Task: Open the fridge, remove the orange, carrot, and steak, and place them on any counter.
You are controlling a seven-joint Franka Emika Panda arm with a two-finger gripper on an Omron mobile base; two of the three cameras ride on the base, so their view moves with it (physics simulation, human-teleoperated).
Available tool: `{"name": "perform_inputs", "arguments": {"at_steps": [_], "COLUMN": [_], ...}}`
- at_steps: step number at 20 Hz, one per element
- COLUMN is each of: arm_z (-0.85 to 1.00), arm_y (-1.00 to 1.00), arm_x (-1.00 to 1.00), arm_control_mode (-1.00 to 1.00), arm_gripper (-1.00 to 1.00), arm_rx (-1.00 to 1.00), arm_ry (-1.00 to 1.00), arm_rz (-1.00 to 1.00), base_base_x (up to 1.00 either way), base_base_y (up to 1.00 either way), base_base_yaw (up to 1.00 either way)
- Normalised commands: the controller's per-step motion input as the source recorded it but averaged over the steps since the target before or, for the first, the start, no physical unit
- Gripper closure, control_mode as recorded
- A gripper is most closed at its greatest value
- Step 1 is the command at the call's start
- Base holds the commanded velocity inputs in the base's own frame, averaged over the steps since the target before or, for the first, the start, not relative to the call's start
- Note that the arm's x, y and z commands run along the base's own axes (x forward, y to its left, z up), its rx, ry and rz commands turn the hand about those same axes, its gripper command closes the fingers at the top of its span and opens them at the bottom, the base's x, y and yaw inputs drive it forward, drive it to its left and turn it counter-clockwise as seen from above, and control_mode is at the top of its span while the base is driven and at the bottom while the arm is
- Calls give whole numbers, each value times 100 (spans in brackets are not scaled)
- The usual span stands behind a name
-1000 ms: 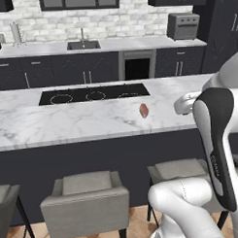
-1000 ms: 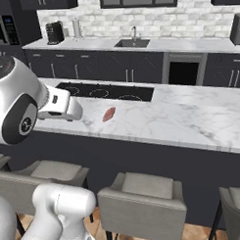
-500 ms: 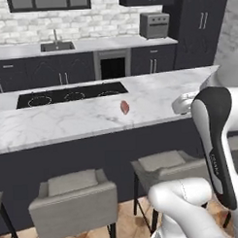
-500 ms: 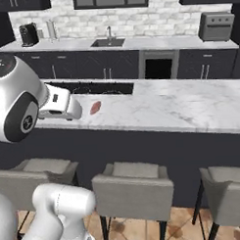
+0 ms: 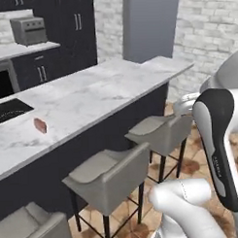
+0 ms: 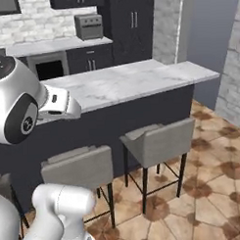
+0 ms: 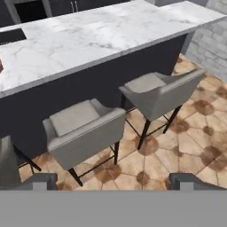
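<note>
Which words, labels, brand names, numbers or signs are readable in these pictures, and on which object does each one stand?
There is no readable text.
Small grey toaster oven on the back counter: no legible marking on its front.
Black cooktop in the white marble island counter: no printed marks visible.
Small pinkish-red steak: no label.

Steak on counter: tiny, blurry, prob. the meat slab. Cooktop cut by left edge. Fridge top cropped, lower part hidden behind counter.
</note>
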Motion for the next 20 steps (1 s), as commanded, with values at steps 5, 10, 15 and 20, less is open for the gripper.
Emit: {"name": "perform_inputs", "arguments": {"at_steps": [5,10,15,20], "arm_z": [0,0,0,0], "arm_y": [0,0,0,0], "arm_x": [0,0,0,0], "arm_control_mode": [100,100,100,100], "arm_gripper": [-100,-100,-100,-100], "arm_rx": [0,0,0,0], "arm_ry": [0,0,0,0], "arm_rz": [0,0,0,0], "base_base_x": [0,0,0,2], "base_base_y": [0,0,-2,-1], "base_base_yaw": [-98,-97,-94,-26]}}
